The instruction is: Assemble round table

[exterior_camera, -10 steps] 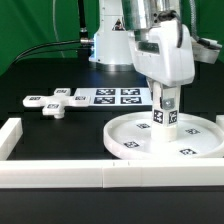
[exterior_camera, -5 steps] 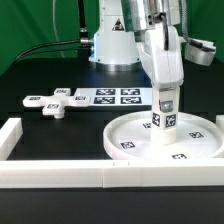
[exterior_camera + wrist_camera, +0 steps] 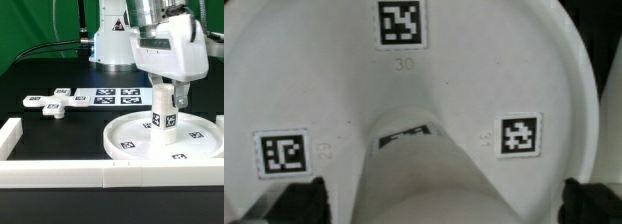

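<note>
The large rimmed disc (image 3: 125, 150) lies flat at the exterior view's right. The thick short cylinder (image 3: 163, 120) stands upright on its centre hub. My gripper (image 3: 166, 98) hangs straight down over the cylinder's top, with its fingers on either side of it. In the wrist view the disc (image 3: 455, 60) fills the frame and the cylinder (image 3: 438, 185) rises between the dark fingertips (image 3: 299, 203). There is a gap on each side, so my gripper (image 3: 438, 205) is open. The flat cross-shaped piece (image 3: 52, 102) lies at the exterior view's left.
The marker board (image 3: 115, 96) lies behind the disc, between it and the cross piece. Long white wall bars (image 3: 60, 178) run along the front and left (image 3: 8, 138). The arm's base (image 3: 112, 45) stands at the back.
The hand has turned about its vertical axis over the cylinder and now shows a broad face. The cylinder and disc stay in place.
</note>
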{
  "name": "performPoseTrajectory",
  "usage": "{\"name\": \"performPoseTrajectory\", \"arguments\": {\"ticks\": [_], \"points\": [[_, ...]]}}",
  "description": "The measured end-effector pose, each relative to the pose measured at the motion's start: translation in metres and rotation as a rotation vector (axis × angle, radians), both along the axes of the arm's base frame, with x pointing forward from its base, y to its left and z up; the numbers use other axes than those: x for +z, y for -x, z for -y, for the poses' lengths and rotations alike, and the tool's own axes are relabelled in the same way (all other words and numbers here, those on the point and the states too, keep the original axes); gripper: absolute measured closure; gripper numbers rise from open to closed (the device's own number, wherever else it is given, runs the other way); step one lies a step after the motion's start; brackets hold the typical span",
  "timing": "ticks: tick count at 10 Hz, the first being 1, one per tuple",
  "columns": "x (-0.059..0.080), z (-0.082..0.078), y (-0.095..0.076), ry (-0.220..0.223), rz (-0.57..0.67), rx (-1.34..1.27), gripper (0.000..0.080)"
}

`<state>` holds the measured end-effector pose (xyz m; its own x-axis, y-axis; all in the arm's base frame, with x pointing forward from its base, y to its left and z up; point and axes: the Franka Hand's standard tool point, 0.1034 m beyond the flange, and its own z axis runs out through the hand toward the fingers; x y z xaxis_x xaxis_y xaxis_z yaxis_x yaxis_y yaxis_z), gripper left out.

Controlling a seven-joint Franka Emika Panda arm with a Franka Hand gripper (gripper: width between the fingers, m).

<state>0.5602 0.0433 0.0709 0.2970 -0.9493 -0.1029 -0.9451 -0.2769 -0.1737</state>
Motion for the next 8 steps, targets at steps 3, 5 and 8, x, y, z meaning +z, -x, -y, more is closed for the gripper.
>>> {"name": "performPoseTrajectory", "arguments": {"ticks": [3, 5, 8], "points": [[-0.001, 0.000, 0.000, 0.030, 0.032, 0.217, 0.0150], [-0.003, 0.001, 0.003, 0.070, 0.064, 0.438, 0.0150], [-0.006, -0.001, 0.030, 0.145, 0.071, 0.906, 0.0150]]}}
